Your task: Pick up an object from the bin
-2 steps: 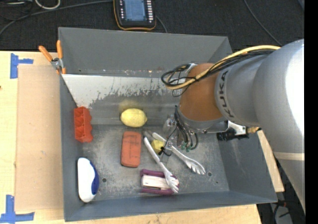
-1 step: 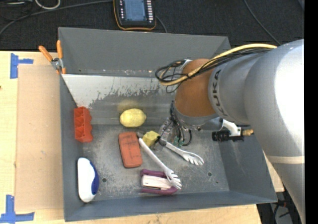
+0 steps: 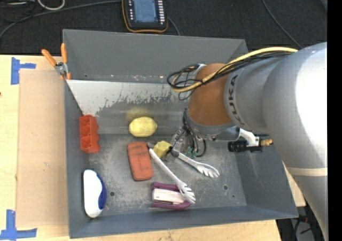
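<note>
1. Pictured from above: a grey metal bin (image 3: 149, 61) of loose things, with the silver arm (image 3: 299, 106) reaching in from the right.
2. Low over the floor, a little right of the bin's middle: the gripper (image 3: 180, 146), under an orange wrist cover (image 3: 211, 101) looped with black and yellow cables.
3. Impossible to tell how far open the pincer is, or whether anything is held in it, with its dark tip crowded against what lies below.
4. Just beside the gripper's tip, on its left: a small yellow block (image 3: 161, 148), nearest of all to it and seemingly touching.
5. Under and beside the same tip: white plastic tongs (image 3: 170, 173), joined end next to the yellow block, two toothed arms spread toward the front and the right.
6. Left of the tongs, flat on the floor: a red-brown rectangular slab (image 3: 140, 161).
7. Behind the slab, near the back wall: a rounded yellow lump (image 3: 142, 126), like a lemon or a potato, apart from the gripper.
8. At the front, touching the end of one tong arm: a purple and white object (image 3: 170, 196), kind unclear.
9. Along the left wall: an orange-red brick-shaped block (image 3: 89, 133).
10. In the front left corner: a white and blue oval thing (image 3: 93, 193), well apart from the gripper, like the brick.
</note>
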{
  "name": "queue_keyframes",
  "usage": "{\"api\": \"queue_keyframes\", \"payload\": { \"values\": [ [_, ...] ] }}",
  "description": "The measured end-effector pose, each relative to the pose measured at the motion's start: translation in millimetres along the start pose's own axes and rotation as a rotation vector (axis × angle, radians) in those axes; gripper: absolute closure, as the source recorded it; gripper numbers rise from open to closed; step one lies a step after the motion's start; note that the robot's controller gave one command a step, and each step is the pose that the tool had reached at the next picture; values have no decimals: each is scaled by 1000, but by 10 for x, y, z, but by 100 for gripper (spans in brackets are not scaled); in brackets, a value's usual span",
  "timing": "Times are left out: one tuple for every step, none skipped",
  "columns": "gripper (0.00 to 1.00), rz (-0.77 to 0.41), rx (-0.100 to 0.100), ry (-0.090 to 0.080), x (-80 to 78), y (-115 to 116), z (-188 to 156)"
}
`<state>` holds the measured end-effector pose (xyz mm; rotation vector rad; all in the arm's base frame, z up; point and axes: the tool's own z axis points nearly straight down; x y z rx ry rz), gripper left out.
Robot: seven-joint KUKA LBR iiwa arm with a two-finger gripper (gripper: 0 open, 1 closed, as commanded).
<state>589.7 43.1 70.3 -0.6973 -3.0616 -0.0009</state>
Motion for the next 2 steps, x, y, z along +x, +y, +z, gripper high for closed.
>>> {"api": "queue_keyframes", "payload": {
  "values": [
    [100,-2,1,1,5,-2,-55],
    [100,-4,5,9,26,-17,-304]
  ]
}}
